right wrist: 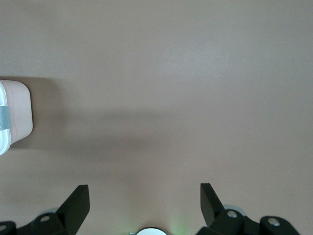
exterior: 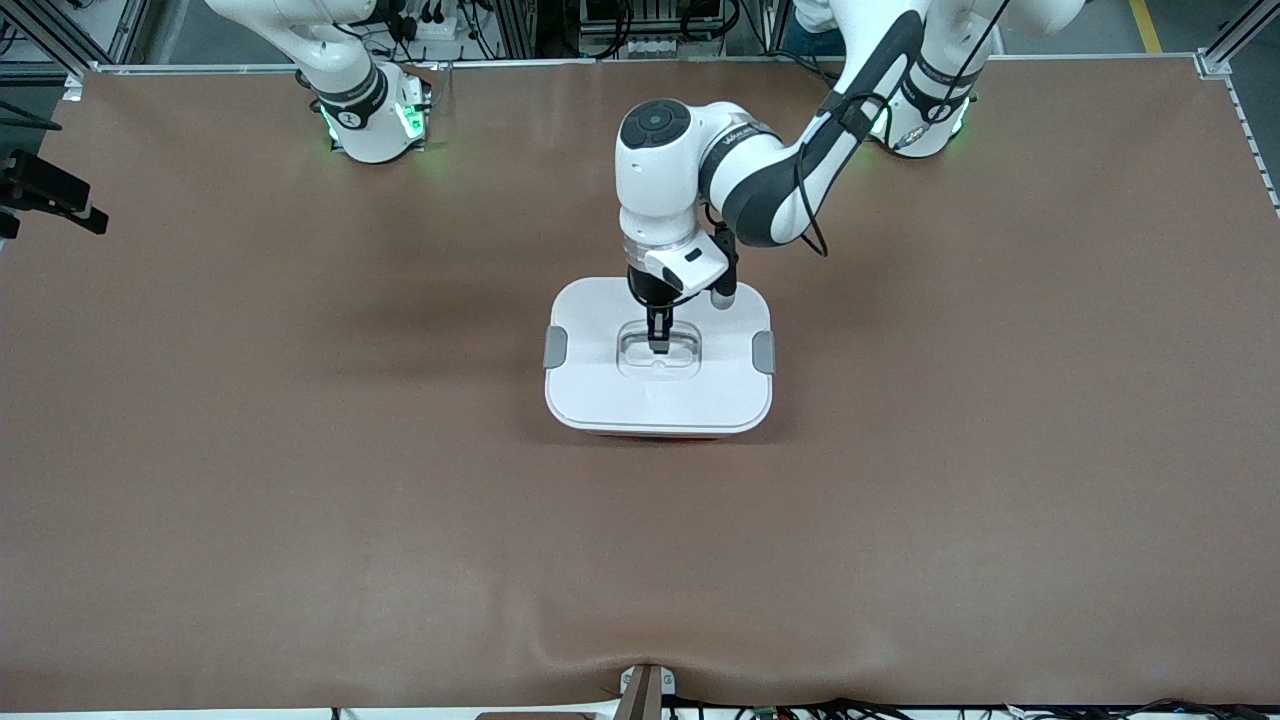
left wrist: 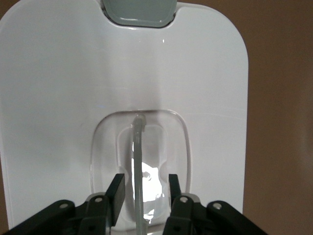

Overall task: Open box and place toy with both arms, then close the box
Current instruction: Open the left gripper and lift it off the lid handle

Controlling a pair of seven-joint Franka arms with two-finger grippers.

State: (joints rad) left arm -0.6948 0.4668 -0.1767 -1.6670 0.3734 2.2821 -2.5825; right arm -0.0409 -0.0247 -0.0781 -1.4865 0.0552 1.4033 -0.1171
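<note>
One box (exterior: 659,385), lid on, is sitting mid-table on the brown mat (exterior: 300,450), long axis running between the arms' ends. Left gripper (exterior: 659,344) is straddling the lid's handle bar (left wrist: 139,161), fingers apart. Right gripper (right wrist: 145,203) is waiting spread wide over bare mat.

The toy appeared in no view, and the closed white lid (exterior: 610,385) hid whatever lay inside the box (exterior: 655,432), whose pink-red base showed only as a thin strip at the edge nearest the front camera. The left arm's wrist covered part of the lid in the front view. The left gripper (left wrist: 143,188) was cut off at the picture's edge in the left wrist view, as was one grey clip (left wrist: 139,12). The right gripper (right wrist: 144,205) lay at the left edge of the front view, and only its fingertips (right wrist: 80,196) showed in the right wrist view.
</note>
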